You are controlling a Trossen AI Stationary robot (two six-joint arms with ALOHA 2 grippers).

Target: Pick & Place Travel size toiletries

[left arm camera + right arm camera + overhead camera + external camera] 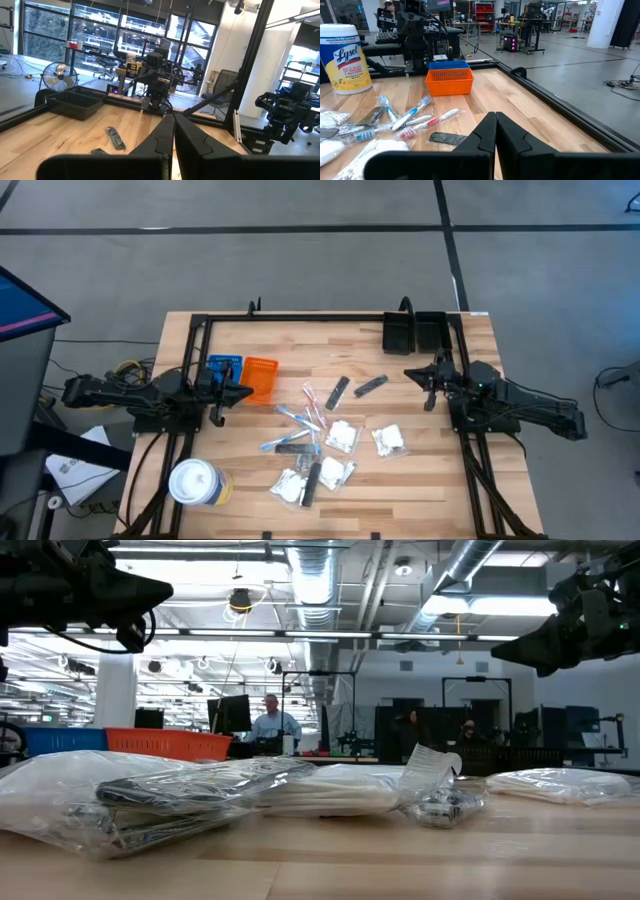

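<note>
Your 2 grippers hover shut and empty over the wooden tabletop (420, 490).
Left gripper (245, 391) near the left edge, right gripper (410, 374) near the right; crinkly clear packets (342, 436) and thin toothbrush sticks (300, 420) lie between.

Two matte black jointed arms with black cables and tapered end effectors.

On the table (420, 480), the toothbrushes (300, 420) lie in the middle, with the packets (340, 436) to their right and nearer the front edge. Two trays (245, 376) sit side by side to the left (touching each other). A tub (195, 481) stands at the front left corner, a bin (415, 332) at the back right.
</note>
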